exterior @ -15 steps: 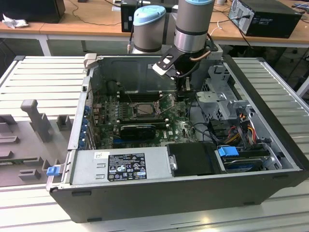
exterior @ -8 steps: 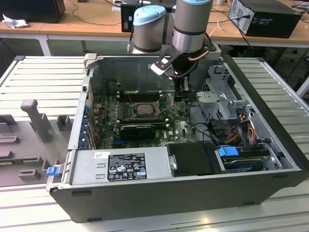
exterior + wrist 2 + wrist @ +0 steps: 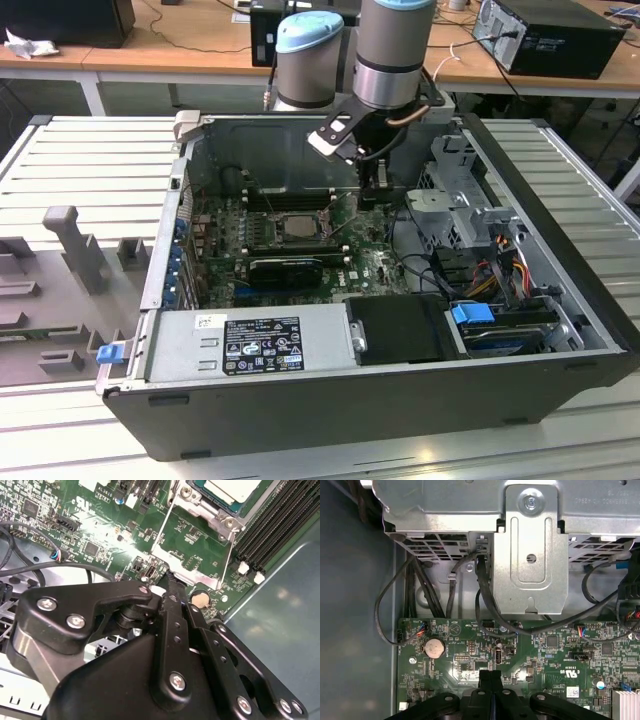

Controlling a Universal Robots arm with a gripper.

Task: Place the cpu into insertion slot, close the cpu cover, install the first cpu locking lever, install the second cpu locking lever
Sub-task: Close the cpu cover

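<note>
On the grey metal power supply box (image 3: 325, 340) in the exterior view, a black rectangular sticker (image 3: 262, 344) crowded with white print and marks, beside a small white sticker (image 3: 208, 322). On the green circuit board (image 3: 540, 660) in the first wrist view, fine white silkscreen codes (image 3: 568, 671). Along the grey sheet-metal drive cage (image 3: 535, 555), stamped characters (image 3: 590, 501).

Open computer case (image 3: 545, 330) lying on the surface (image 3: 90, 150).
The chip (image 3: 298, 226) sits in the socket (image 3: 272, 227) on the board (image 3: 370, 265). In the exterior view, memory slots (image 3: 285, 200) lie behind the socket, a card (image 3: 285, 270) before it, and the hand (image 3: 378, 190) and drive cage (image 3: 455, 205) on the exterior view's right of it.
</note>
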